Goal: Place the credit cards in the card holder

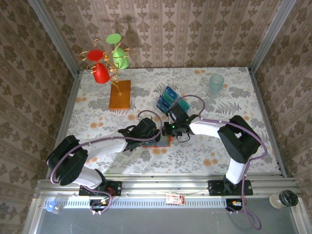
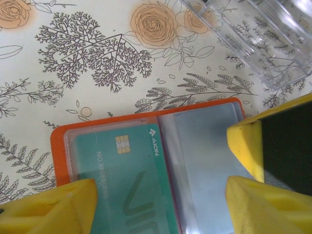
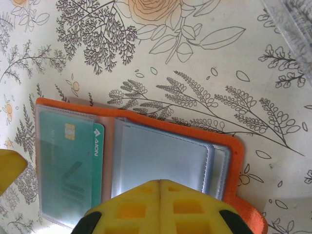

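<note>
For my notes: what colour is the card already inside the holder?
The card is teal, with a gold chip; clearest in the left wrist view.

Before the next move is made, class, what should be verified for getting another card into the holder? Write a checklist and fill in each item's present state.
1. The card holder lies open on the table: ok.
2. The teal card sits in its left sleeve: ok.
3. The right sleeve is empty: ok.
4. The left gripper is open above the holder: ok.
5. The right gripper, shut, pins the holder down: cannot tell.
6. The remaining cards wait beyond the holder: ok.
</note>
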Robot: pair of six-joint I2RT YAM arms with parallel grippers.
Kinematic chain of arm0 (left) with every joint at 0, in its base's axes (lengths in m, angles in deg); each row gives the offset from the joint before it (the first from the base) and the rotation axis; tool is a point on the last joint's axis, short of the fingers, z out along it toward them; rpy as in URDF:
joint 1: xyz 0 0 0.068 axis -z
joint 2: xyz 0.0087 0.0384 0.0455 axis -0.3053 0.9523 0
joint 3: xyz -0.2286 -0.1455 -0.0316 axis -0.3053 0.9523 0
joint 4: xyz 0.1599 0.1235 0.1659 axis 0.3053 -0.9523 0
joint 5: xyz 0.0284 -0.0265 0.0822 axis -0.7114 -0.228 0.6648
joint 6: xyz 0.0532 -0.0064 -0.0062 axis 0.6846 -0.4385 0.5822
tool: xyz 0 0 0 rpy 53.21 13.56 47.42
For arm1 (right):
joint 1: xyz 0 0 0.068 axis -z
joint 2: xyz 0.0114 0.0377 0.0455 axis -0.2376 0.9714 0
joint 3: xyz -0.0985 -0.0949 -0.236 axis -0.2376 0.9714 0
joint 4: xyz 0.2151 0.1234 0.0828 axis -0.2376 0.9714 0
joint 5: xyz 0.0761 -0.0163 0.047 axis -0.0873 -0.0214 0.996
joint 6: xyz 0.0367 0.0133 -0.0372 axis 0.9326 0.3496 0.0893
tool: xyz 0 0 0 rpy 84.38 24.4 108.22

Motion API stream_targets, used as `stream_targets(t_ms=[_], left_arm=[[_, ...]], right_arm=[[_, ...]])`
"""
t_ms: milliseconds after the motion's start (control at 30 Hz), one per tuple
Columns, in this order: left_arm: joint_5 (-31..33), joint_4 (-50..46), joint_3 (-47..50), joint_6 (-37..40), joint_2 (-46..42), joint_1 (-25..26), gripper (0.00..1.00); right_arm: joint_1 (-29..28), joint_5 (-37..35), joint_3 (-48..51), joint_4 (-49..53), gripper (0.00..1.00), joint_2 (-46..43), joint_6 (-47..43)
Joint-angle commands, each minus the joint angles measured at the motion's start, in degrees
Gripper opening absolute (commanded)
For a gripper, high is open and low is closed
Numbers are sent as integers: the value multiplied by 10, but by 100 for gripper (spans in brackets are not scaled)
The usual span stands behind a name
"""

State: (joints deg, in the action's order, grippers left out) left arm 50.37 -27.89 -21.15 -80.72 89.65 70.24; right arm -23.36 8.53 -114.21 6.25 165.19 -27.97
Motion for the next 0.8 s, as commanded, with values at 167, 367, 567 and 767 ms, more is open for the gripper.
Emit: stream_targets(t_ms=[167, 367, 567, 767], left_arm=[[14, 0, 9, 18, 17, 3, 72], [15, 4, 11, 21, 27, 3, 72], [12, 5, 11, 26, 31, 3, 72], [10, 5, 11, 32, 35, 3, 73]], right_arm=[[4, -10, -18, 34, 4, 2, -35], [4, -24, -32, 51, 3, 7, -47], [4, -28, -46, 58, 3, 22, -54], [4, -22, -47, 57, 2, 45, -56]])
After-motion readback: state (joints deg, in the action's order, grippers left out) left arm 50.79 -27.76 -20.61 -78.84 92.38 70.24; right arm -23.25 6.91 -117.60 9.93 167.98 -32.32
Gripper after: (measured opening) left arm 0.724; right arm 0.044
